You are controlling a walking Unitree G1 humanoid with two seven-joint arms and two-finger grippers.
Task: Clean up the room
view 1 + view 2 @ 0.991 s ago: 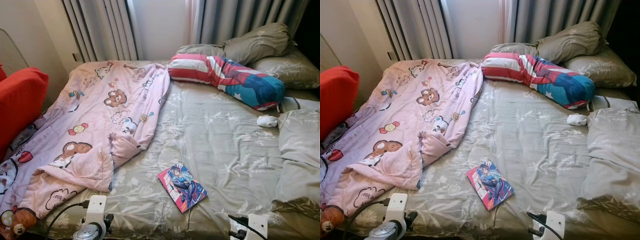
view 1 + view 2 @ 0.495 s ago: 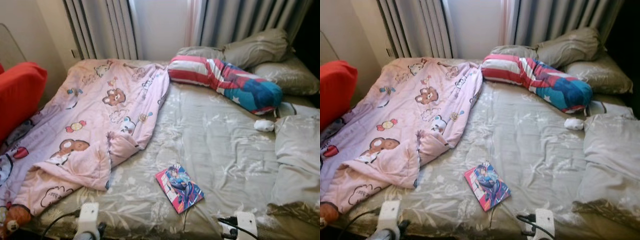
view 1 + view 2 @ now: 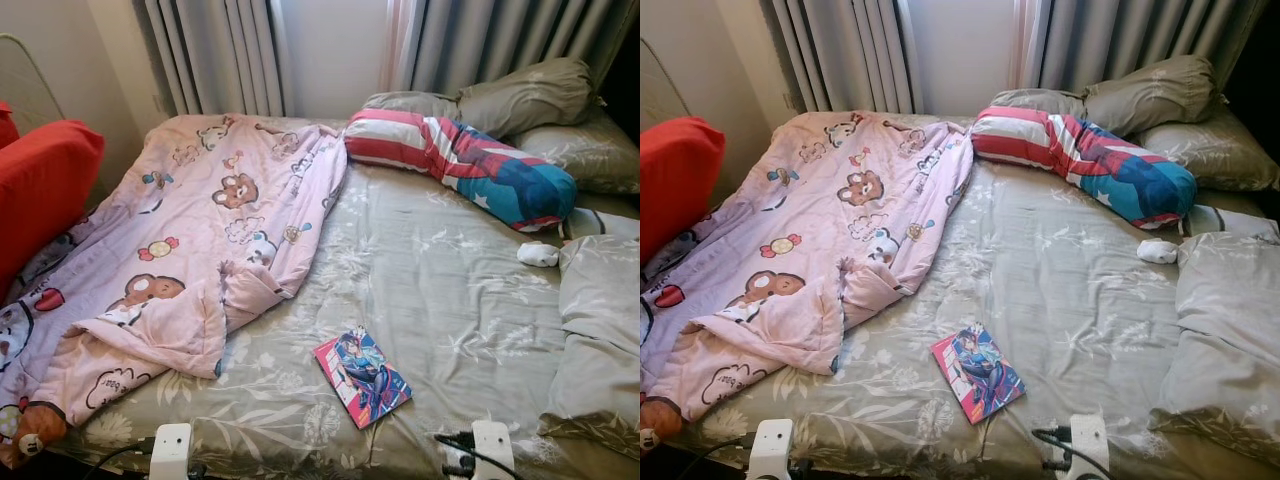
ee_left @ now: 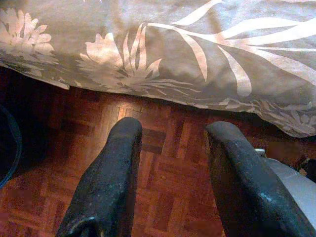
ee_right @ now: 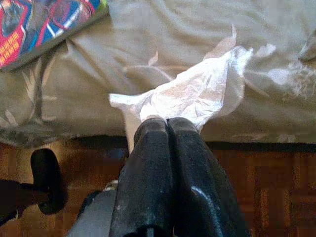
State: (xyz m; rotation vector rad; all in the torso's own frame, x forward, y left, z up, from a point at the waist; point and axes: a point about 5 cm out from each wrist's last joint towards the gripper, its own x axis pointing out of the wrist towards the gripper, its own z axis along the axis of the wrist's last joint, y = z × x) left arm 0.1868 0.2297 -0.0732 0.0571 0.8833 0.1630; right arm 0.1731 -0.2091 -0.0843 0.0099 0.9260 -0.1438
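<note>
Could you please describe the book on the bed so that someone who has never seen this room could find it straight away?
Start at the bed with the grey-green leaf-print cover. Follow its near edge, right of the pink bear-print blanket and well away from the pillows. There the book lies flat and skewed on the cover, the one thin, hard-edged thing there, with a bright red, blue and pink cartoon front.
</note>
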